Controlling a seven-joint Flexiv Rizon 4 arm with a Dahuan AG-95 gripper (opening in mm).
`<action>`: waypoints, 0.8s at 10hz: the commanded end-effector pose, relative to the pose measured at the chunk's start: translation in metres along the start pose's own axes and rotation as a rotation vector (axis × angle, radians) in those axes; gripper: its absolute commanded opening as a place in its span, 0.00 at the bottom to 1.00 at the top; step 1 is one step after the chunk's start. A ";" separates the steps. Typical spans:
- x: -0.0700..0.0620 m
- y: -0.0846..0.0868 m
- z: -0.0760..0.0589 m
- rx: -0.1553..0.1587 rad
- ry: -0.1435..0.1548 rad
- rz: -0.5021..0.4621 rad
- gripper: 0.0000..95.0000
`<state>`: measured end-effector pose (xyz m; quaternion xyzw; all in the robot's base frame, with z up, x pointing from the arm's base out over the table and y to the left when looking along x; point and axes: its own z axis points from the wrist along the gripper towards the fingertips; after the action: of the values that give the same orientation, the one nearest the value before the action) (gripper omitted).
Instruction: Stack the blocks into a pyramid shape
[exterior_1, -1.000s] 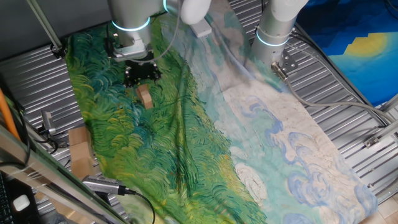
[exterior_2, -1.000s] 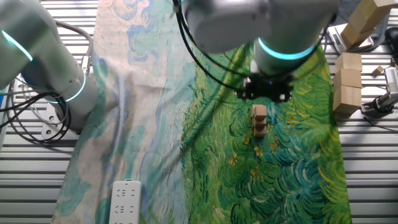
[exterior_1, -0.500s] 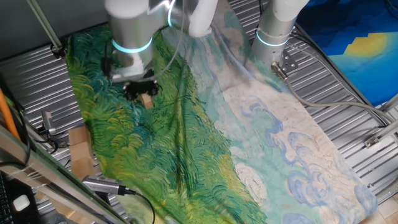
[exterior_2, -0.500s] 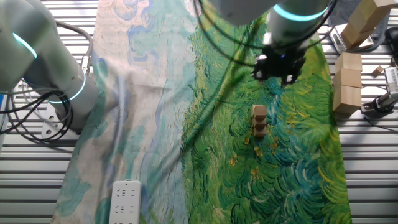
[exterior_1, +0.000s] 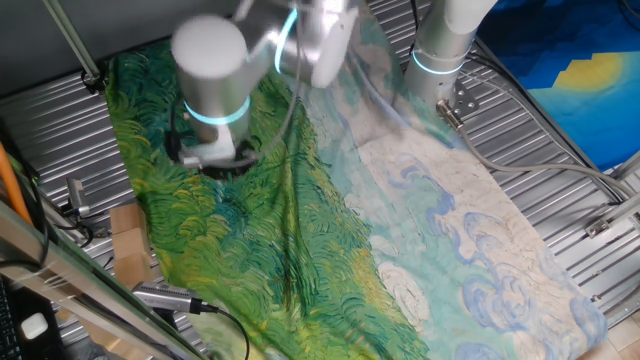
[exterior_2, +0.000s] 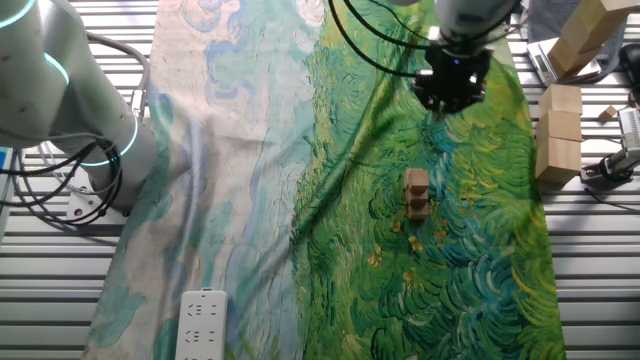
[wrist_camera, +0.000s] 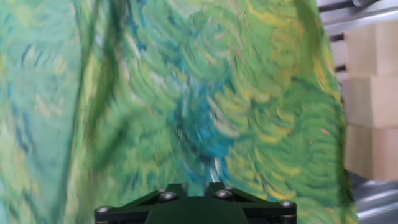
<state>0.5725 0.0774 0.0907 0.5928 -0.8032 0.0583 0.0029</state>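
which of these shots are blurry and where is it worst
One fixed view: the grey robot arm is motion-smeared, hiding the gripper; the green swirl-patterned cloth stays sharp. The other fixed view: crisp, the small light-brown wooden blocks stacked clearly, only slight smear at the black gripper. Hand view: blurred throughout, the larger tan blocks at the right edge soft.

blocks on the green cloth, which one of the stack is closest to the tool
The top block of the small stack. It sits on the side toward the tool, with the lower block on the stack's far side from it.
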 end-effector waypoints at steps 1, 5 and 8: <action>-0.023 0.016 0.010 0.009 0.006 0.061 0.00; -0.027 0.033 0.022 0.022 0.019 0.068 0.00; 0.010 -0.008 0.027 0.018 -0.002 -0.027 0.00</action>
<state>0.5729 0.0694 0.0661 0.5829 -0.8083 0.0825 0.0022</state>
